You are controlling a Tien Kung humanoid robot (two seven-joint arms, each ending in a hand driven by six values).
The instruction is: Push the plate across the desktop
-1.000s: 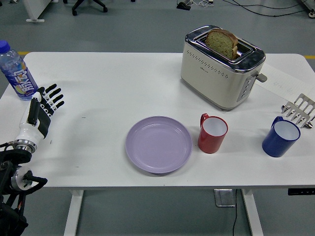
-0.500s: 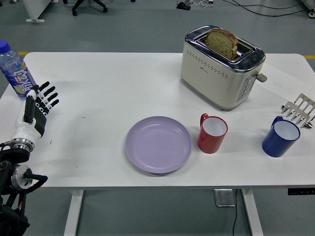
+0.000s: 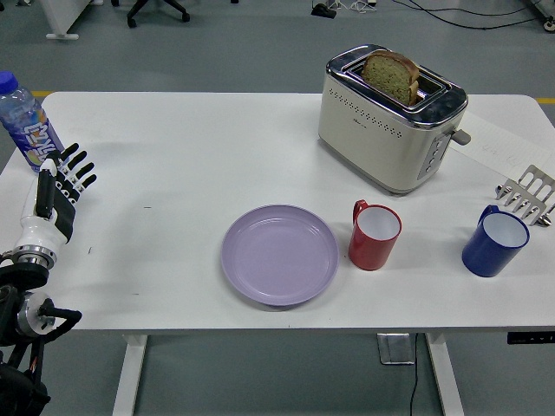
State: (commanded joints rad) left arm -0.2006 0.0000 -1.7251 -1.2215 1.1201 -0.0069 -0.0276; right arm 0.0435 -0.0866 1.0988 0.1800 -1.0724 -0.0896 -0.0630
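Note:
A lilac plate (image 3: 279, 254) lies flat on the white table (image 3: 199, 156), near the front edge at the middle. My left hand (image 3: 61, 182) is at the far left of the table, fingers spread and empty, far from the plate and close to a water bottle (image 3: 26, 124). My right hand is out of view.
A red mug (image 3: 375, 235) stands just right of the plate. A blue mug (image 3: 494, 242) and a metal rack (image 3: 526, 195) are at the right. A cream toaster (image 3: 390, 119) with bread (image 3: 390, 75) stands behind the mugs.
My left hand has drawn back to the left and a little away, toward the bottle. The plate and the other things have not moved.

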